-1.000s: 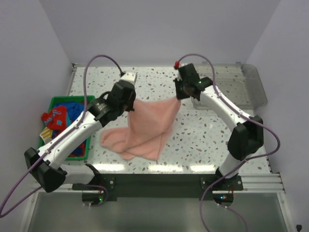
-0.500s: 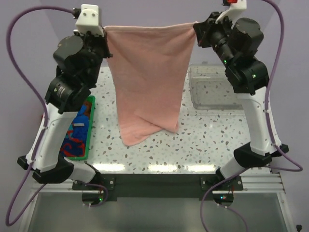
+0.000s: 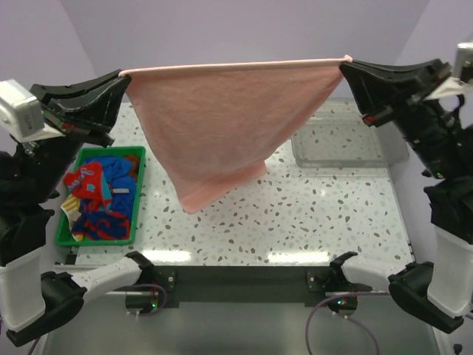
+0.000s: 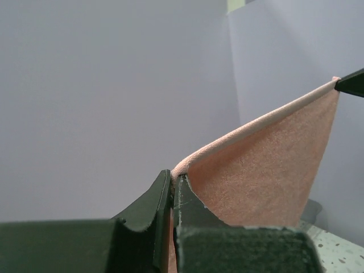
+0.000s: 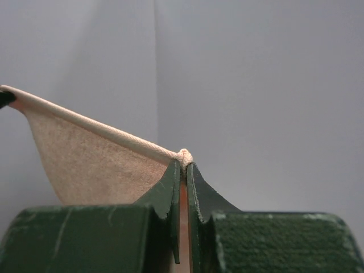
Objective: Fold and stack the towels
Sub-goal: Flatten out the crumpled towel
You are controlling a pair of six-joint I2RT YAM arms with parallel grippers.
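Since the earlier frames you have lifted the salmon pink towel (image 3: 222,126) clear off the table (image 3: 318,214) and swung both arms wide apart, so its top hem now runs taut and nearly level between them.

On the left, the green basket (image 3: 111,151) holds the other towels (image 3: 100,196) in a heap, with the left arm above it. Your left gripper (image 3: 124,77) is clamped on the towel's left top corner; in the wrist view the hem comes out right at the closed fingertips. The cloth hangs between the arms as a lopsided triangle, its lowest corner left of centre over the table, and the right side rides higher, as if doubled back. Whether that tip touches the table, you cannot tell. Your right gripper (image 3: 344,66) is pinched on the right top corner, with a small knot of hem at its tips. The clear tray (image 3: 347,144) sits beneath and behind it.

To do this step well, keep the hem tight and both hands level. Let the bunched side drop free before lowering. Both pinches look shallow, so avoid pulling wider.
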